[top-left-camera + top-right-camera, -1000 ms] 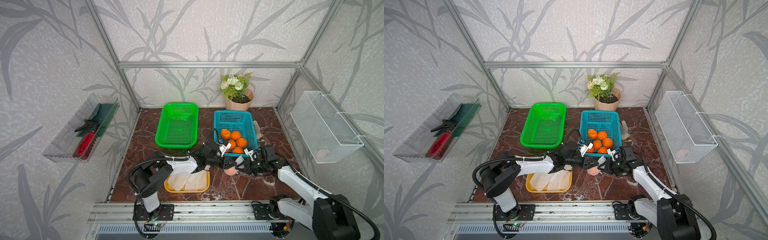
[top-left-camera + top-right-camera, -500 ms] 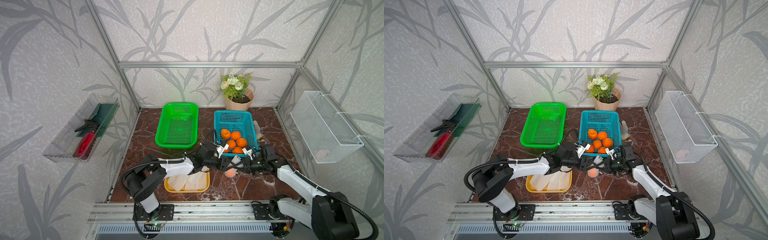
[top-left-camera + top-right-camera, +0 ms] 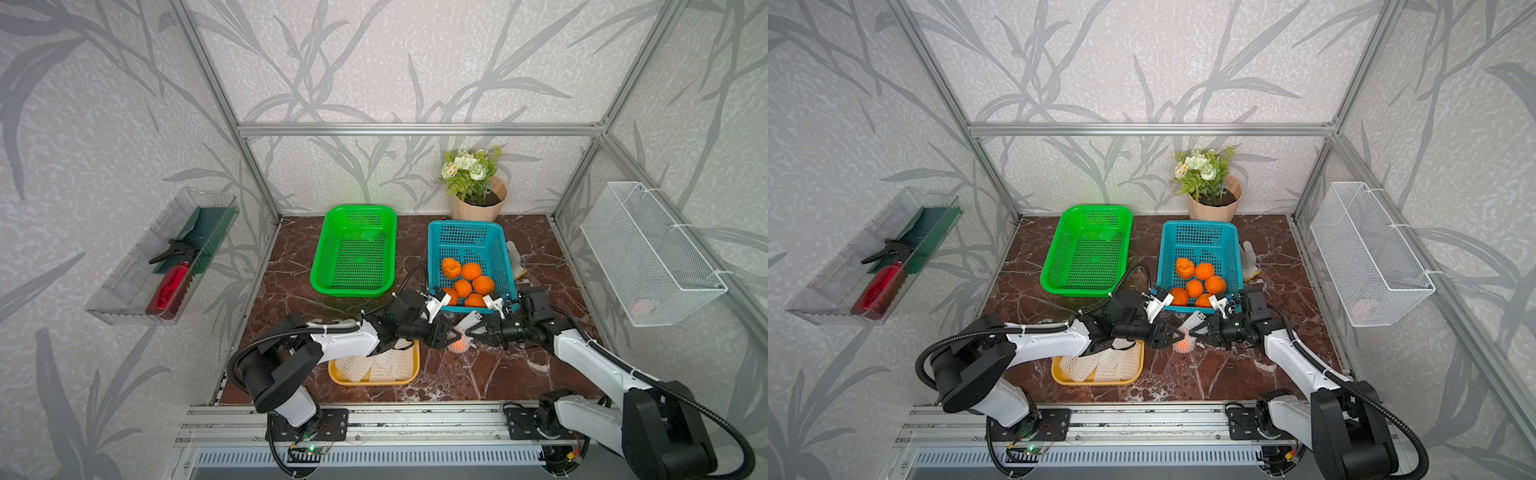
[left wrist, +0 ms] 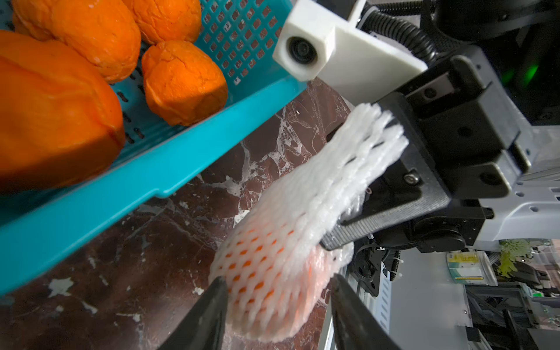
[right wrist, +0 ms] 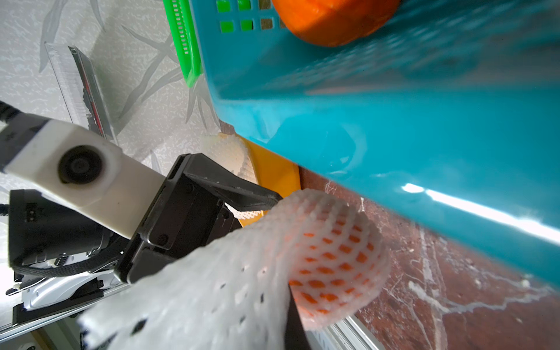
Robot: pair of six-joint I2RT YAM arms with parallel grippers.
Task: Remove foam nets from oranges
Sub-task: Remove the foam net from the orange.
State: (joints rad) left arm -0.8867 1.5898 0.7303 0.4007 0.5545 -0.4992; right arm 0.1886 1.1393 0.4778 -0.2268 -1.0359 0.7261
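Right gripper (image 4: pixel 363 181) is clenched on the flattened free end of a foam net (image 4: pixel 318 188). Its orange (image 4: pixel 260 272) bulges at the other end, low over the table (image 4: pixel 151 257) (touching or not, I cannot tell), just before the blue basket (image 4: pixel 151 178). Left gripper (image 4: pixel 277 281) stands parted around that orange. The stripping step is in hand, I judge: next, the left gripper closes on the fruit and the arms draw apart.
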